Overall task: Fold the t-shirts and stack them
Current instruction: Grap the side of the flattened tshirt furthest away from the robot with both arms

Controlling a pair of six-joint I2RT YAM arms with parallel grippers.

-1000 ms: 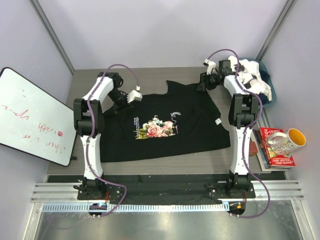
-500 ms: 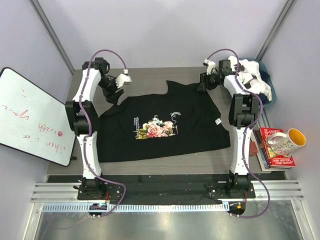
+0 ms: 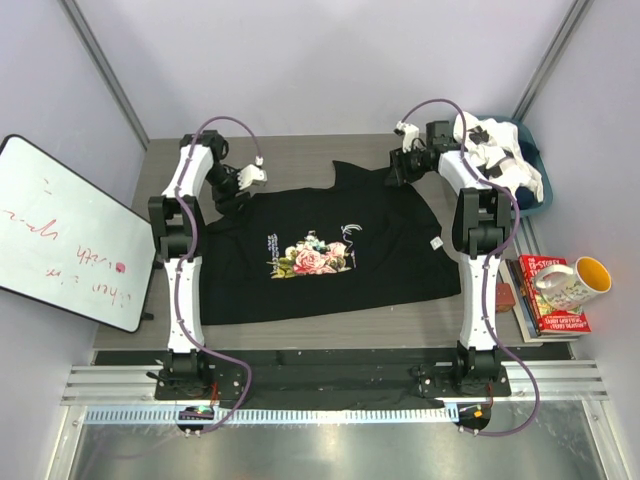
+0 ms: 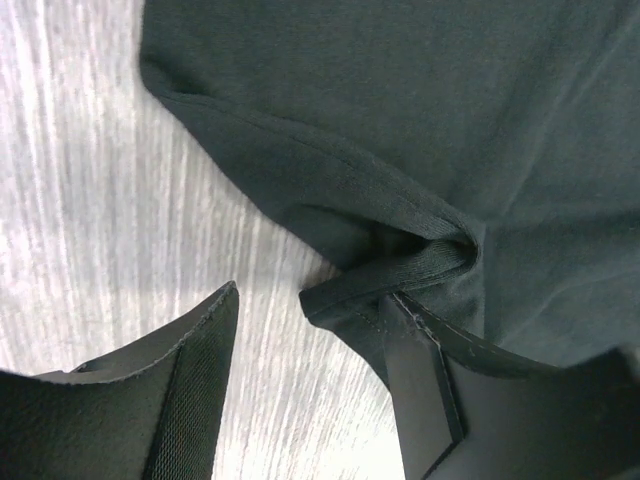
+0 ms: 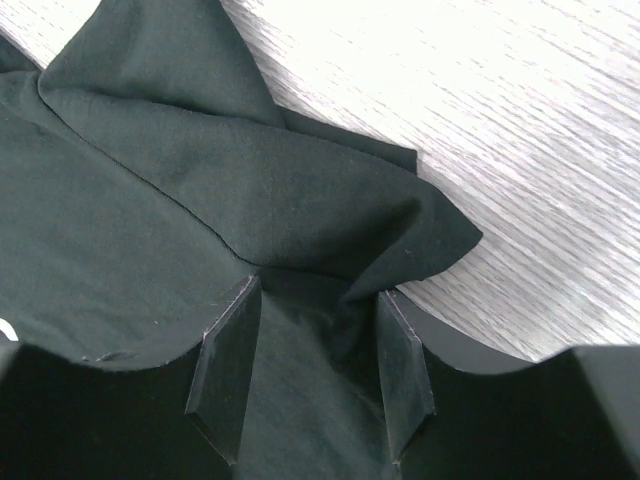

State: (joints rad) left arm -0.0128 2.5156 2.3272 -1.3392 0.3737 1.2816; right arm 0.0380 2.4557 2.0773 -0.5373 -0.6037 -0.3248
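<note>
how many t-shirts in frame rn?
2. The black t-shirt lies spread over the middle of the table. The white t-shirt is bunched in the blue bin at the far right corner. More may be hidden under it.

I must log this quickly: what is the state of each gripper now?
Left gripper: open, beside a folded hem of the black t-shirt, not gripping.
Right gripper: open, the same shirt's cloth lying between its fingers.
</note>
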